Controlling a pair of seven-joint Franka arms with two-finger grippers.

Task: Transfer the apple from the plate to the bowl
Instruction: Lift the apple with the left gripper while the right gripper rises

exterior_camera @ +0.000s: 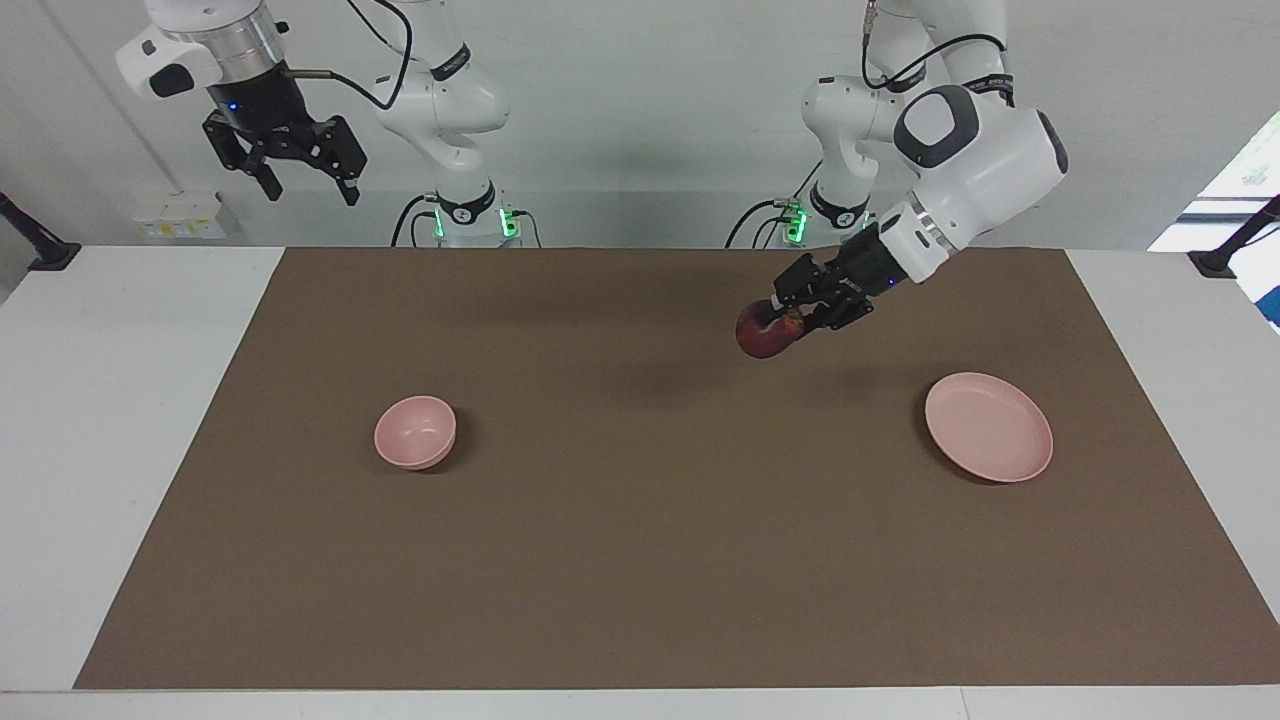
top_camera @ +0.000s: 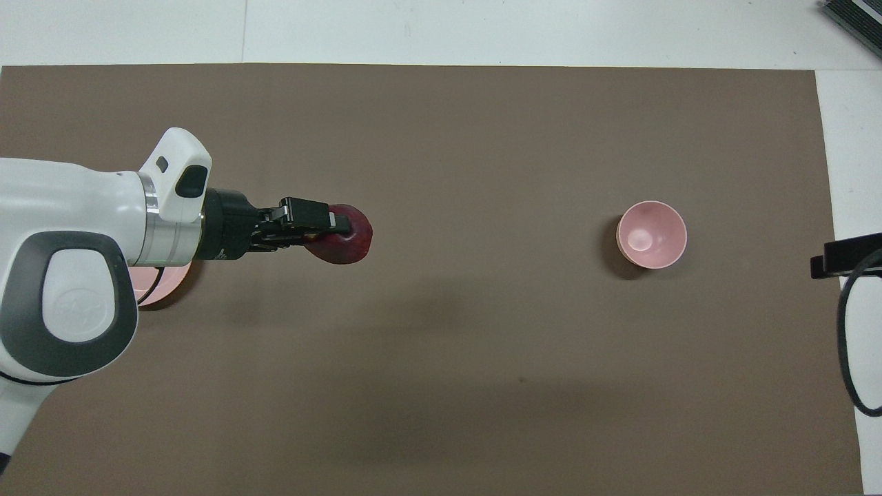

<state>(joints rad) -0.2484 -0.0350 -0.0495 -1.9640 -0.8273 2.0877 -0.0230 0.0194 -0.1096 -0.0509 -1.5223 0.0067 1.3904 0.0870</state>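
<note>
My left gripper [exterior_camera: 778, 322] is shut on the dark red apple [exterior_camera: 762, 337] and holds it in the air over the brown mat, between the plate and the bowl; it also shows in the overhead view [top_camera: 337, 231] with the apple [top_camera: 348, 244]. The pale pink plate [exterior_camera: 988, 427] lies bare toward the left arm's end; in the overhead view only its edge [top_camera: 155, 289] shows under the arm. The small pink bowl [exterior_camera: 415, 432] stands bare toward the right arm's end, also in the overhead view [top_camera: 651, 234]. My right gripper [exterior_camera: 300, 165] waits open, high above its end of the table.
A brown mat [exterior_camera: 640, 560] covers most of the white table [exterior_camera: 90, 400]. Black clamp stands sit at both table ends [exterior_camera: 40, 250] [exterior_camera: 1225, 255]. The right arm's cable and gripper edge show at the overhead view's side [top_camera: 851, 258].
</note>
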